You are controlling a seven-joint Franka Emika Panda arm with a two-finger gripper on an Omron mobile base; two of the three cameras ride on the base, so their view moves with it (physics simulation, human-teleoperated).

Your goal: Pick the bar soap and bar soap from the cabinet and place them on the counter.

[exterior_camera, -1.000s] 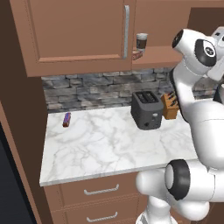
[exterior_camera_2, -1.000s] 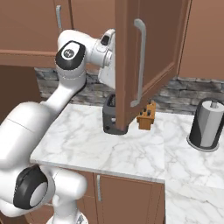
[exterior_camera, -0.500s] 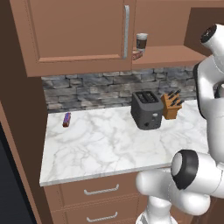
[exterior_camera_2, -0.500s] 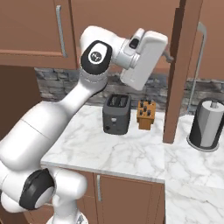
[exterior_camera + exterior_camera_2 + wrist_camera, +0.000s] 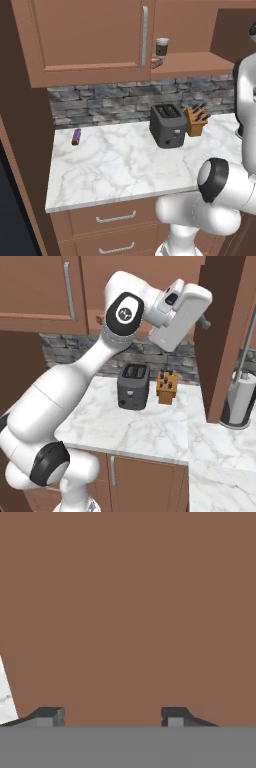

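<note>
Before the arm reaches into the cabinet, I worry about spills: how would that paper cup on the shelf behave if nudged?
The cup stands upright, taller than wide, so it would probably tip easily. It looks like thin paper, likely light and crushable. It stands close to the soap near the shelf edge, so a nudge might knock it off.

Rendered scene, even bright light, no glare, no motion blur. Soft faint shadows beside dark grey toaster (image 5: pixel 167 125) on white grey-veined marble counter (image 5: pixel 115 165). Dark strip at far left edge of left base view. Brown wooden cabinet (image 5: pixel 130 612) surface in hand view flat, featureless, uniformly lit. Edges slightly soft, low resolution.
</note>
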